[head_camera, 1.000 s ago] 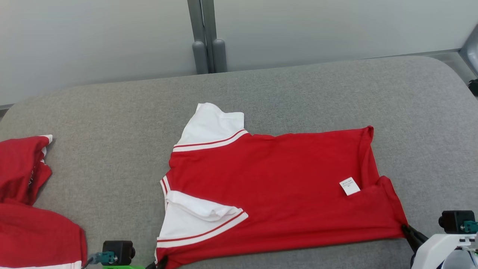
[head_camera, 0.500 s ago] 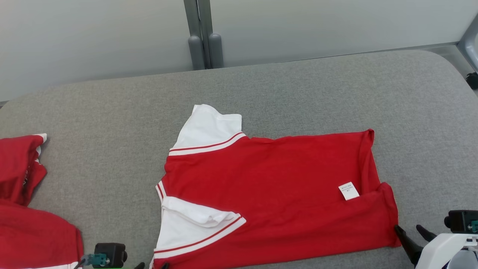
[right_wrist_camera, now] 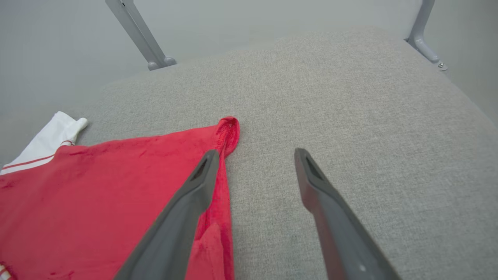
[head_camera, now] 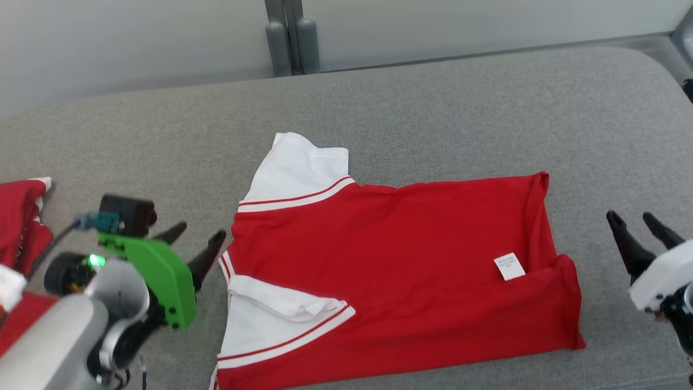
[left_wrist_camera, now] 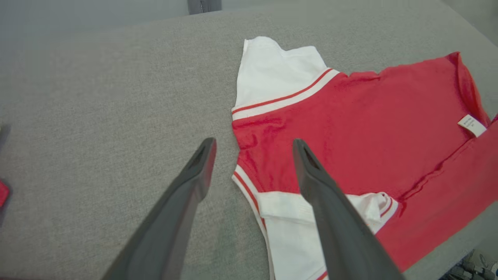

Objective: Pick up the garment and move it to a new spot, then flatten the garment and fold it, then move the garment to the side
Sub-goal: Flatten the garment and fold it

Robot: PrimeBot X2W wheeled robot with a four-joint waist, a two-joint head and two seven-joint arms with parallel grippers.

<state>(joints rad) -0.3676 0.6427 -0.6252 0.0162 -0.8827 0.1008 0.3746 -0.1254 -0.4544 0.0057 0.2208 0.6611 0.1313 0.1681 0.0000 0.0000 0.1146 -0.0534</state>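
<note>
Garment (head_camera: 400,244) on grey padded surface (head_camera: 460,108)

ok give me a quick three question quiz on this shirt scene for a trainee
1. True or false: the left gripper is clamped on the red shirt.
2. Multiple choice: the white label lies nearest which end of the shirt? A) the end by the right gripper B) the end by the left gripper C) dead centre
3. Fill in: the shirt's sleeves are ___ with red stripes.

Key
1. False: its jaws stand open and hold nothing.
2. A
3. white
</note>
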